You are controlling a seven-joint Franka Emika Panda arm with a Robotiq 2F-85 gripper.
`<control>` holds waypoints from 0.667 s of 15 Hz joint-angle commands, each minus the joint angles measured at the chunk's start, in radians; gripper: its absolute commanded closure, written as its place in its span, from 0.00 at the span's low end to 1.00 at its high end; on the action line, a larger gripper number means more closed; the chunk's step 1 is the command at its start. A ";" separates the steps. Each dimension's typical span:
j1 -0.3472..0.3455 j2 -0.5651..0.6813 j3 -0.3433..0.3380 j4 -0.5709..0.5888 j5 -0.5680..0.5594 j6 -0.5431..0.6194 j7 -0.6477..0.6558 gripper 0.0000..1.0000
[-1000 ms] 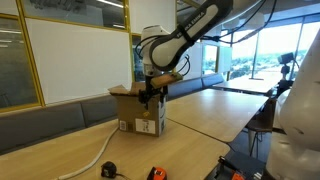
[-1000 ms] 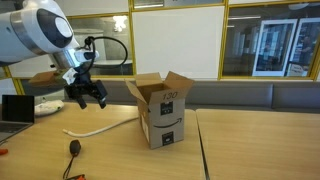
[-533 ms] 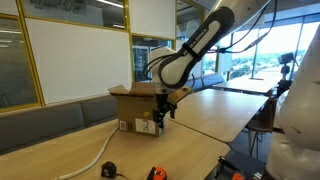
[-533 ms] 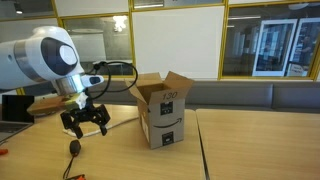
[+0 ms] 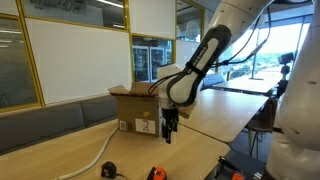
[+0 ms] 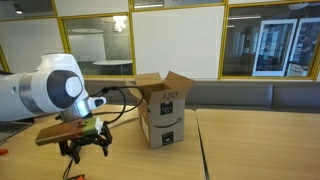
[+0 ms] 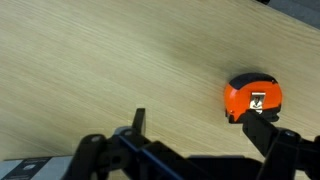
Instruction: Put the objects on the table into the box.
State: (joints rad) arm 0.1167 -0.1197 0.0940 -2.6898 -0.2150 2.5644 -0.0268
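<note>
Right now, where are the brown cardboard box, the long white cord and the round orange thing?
brown cardboard box (image 6: 162,122), exterior view, front wall
long white cord (image 5: 98,152), exterior view, its middle
round orange thing (image 7: 252,97), wrist view, top face

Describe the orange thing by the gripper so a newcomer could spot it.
Above the long wood-coloured table, near the cardboard box, find the open gripper. Beside one fingertip in the wrist view lies the orange item: small and round with a white label, unlike the black item near the white cord.
</note>
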 commanded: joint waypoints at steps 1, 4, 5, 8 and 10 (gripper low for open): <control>0.015 0.064 0.004 -0.033 0.061 0.108 -0.111 0.00; 0.022 0.124 0.016 -0.041 0.105 0.159 -0.167 0.00; 0.025 0.150 0.023 -0.031 0.120 0.168 -0.185 0.00; 0.027 0.211 0.046 -0.013 0.154 0.180 -0.225 0.00; 0.025 0.241 0.070 -0.007 0.197 0.194 -0.256 0.00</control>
State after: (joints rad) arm 0.1403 0.0665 0.1341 -2.7229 -0.0849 2.7226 -0.2213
